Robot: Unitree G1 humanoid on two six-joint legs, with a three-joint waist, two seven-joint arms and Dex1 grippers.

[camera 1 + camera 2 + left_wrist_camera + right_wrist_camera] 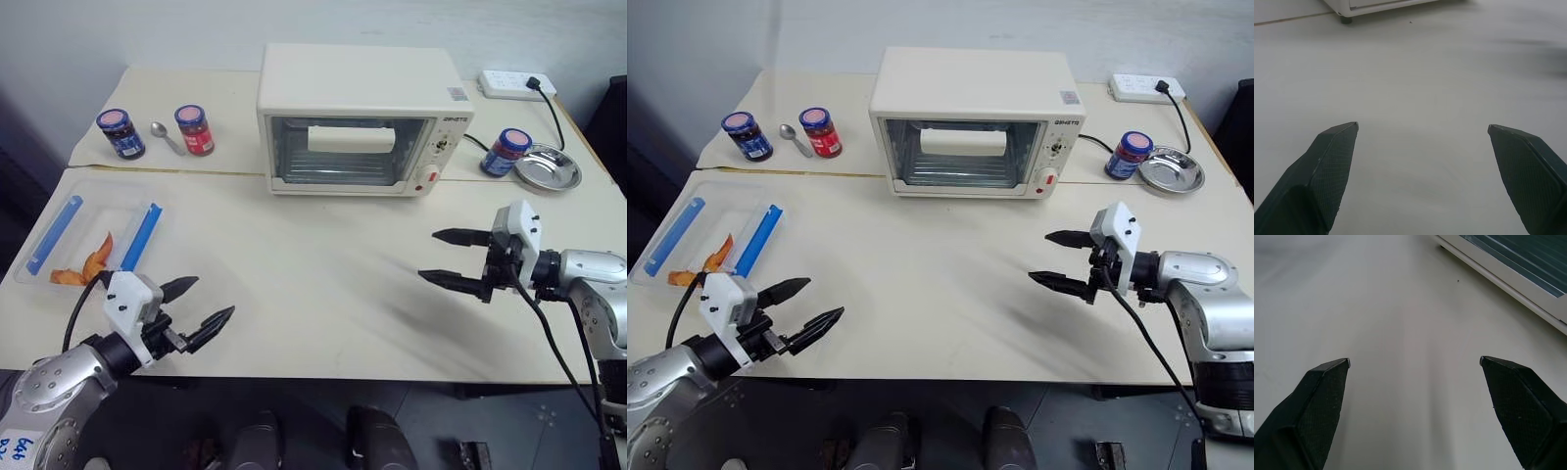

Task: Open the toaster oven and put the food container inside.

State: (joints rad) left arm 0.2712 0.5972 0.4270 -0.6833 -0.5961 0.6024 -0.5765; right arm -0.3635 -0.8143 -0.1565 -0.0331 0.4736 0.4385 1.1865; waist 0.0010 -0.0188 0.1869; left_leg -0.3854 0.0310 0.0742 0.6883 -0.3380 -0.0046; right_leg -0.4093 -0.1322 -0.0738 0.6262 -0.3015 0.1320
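Oven [358, 119] door shut, both grippers' fingers wide, empty; risk: right gripper [458, 259] slipping off handle [351, 138], left gripper [196, 307] nudging container [90, 233] off counter [323, 294] edge

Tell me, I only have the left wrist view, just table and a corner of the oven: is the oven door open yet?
Observer: No, the oven door is shut, its handle up against the glass.
Operator: Where is the container?
Observer: The container lies at the table's left edge, just ahead of the left end effector, apart from it.
Operator: Is either end effector holding anything?
Observer: No. Both are open and empty; the right end effector hovers over the table in front of the oven's right side.
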